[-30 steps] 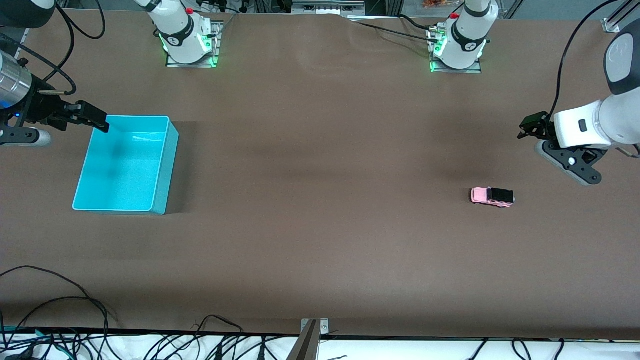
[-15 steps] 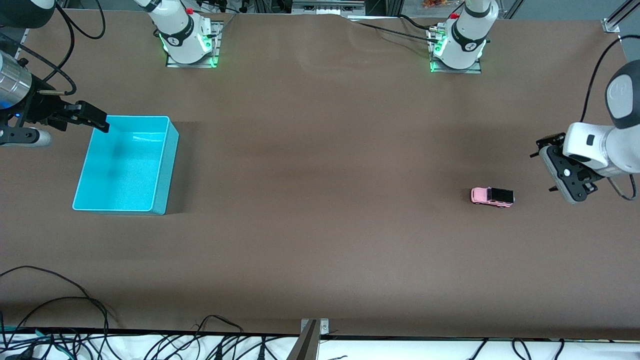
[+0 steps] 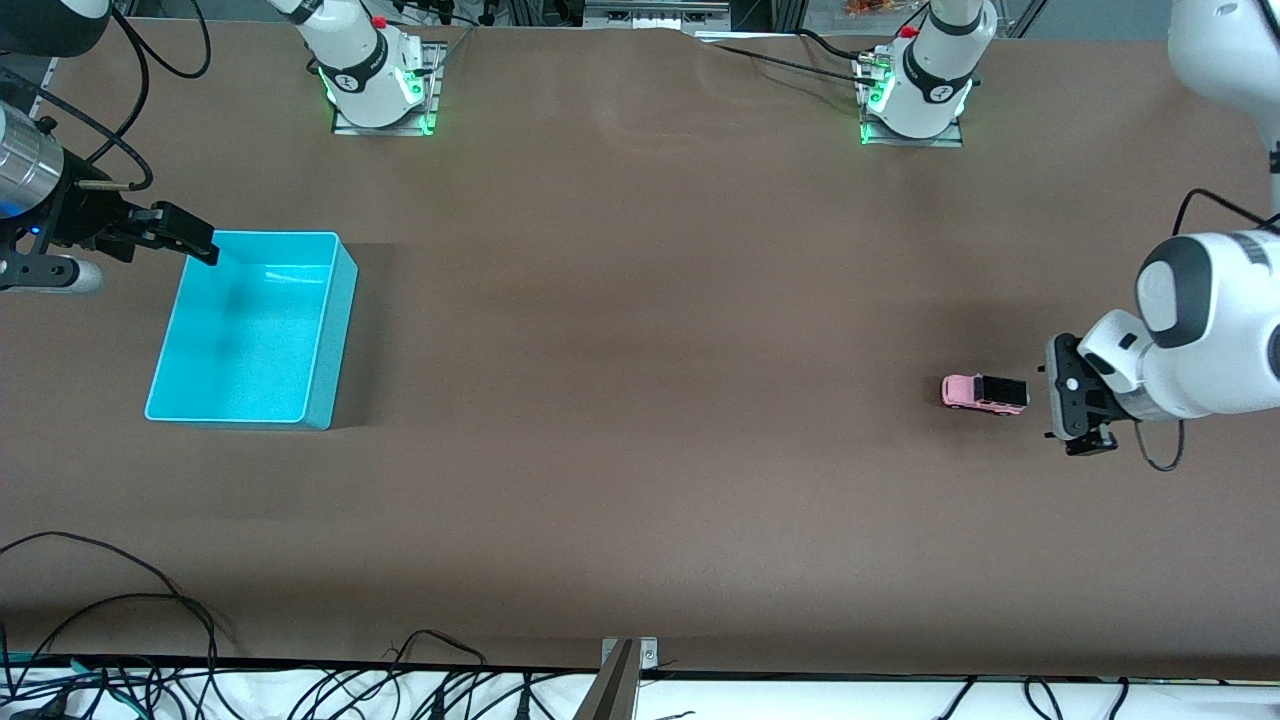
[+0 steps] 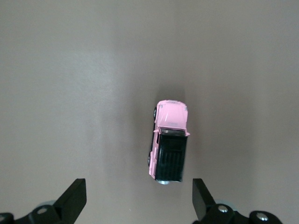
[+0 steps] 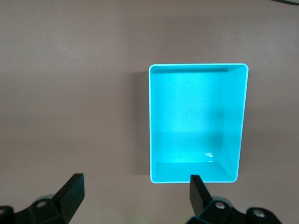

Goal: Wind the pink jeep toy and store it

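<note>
Left gripper point(image 4: 135, 205) (fingers spread) now lower, beside upright pink jeep toy point(image 3: 985, 393), black-roofed.

Left gripper point(image 3: 1076, 400) low over the tabletop point(image 3: 640, 450) at the left arm's end, wrist bent down, jaws wide apart and empty. Right gripper point(image 3: 195, 240) waiting at the right arm's end, jaws apart, holding nothing.

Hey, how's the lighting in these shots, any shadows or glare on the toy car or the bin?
Front view: even light, broad soft shadow bands across the table, a white glint inside the turquoise bin. Left wrist view: the pink jeep toy is sharp, with a faint shadow beside it. Right wrist view: a small glint on the bin floor, one inner wall shaded darker.
</note>
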`<state>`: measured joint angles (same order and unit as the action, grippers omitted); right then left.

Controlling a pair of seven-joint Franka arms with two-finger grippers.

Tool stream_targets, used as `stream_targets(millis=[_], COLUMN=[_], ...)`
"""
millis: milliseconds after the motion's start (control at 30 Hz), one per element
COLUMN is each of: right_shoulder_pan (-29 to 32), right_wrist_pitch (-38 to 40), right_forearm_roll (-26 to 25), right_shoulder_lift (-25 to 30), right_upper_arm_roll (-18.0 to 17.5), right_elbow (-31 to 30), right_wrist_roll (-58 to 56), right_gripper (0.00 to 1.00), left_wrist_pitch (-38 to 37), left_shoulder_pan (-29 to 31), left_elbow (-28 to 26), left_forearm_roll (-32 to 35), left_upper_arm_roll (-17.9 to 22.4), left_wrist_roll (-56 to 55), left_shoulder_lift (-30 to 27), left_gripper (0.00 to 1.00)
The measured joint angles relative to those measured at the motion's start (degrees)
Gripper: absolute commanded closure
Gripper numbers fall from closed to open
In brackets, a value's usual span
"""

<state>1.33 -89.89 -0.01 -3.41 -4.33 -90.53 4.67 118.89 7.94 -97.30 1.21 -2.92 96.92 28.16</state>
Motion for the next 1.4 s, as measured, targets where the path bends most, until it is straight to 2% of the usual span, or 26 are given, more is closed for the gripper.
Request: stream_targets(millis=[167, 634, 1135, 1202, 1302, 1402], right_shoulder_pan=[0.0, 0.0, 0.0, 0.0, 0.0, 0.0], right_wrist_pitch=[0.0, 0.0, 0.0, 0.0, 0.0, 0.0], right_forearm_roll=[0.0, 0.0, 0.0, 0.0, 0.0, 0.0], right_shoulder_lift=[0.0, 0.0, 0.0, 0.0, 0.0, 0.0], right_upper_arm_roll=[0.0, 0.0, 0.0, 0.0, 0.0, 0.0], right_elbow=[0.0, 0.0, 0.0, 0.0, 0.0, 0.0], right_wrist_roll=[0.0, 0.0, 0.0, 0.0, 0.0, 0.0], right_gripper=[0.00, 0.00, 0.00, 0.00, 0.00, 0.00], left_wrist_pitch=[4.3, 19.7, 21.1, 21.2, 21.5, 21.8], left_shoulder_pan=[0.4, 1.9, 1.9, 1.9, 1.9, 1.9], left_elbow=[-3.0, -15.5, -19.5, -19.7, -19.9, -19.9], left_forearm_roll=[0.7, 0.9, 0.7, 0.7, 0.7, 0.7], left_upper_arm_roll=[0.0, -0.2, -0.8, -0.9, -1.2, -1.3], left_wrist_roll=[1.4, 3.5, 3.5, 3.5, 3.5, 3.5], left_shoulder_lift=[0.0, -0.1, -0.2, -0.2, -0.2, -0.3], left_gripper=[0.00, 0.00, 0.01, 0.11, 0.41, 0.59])
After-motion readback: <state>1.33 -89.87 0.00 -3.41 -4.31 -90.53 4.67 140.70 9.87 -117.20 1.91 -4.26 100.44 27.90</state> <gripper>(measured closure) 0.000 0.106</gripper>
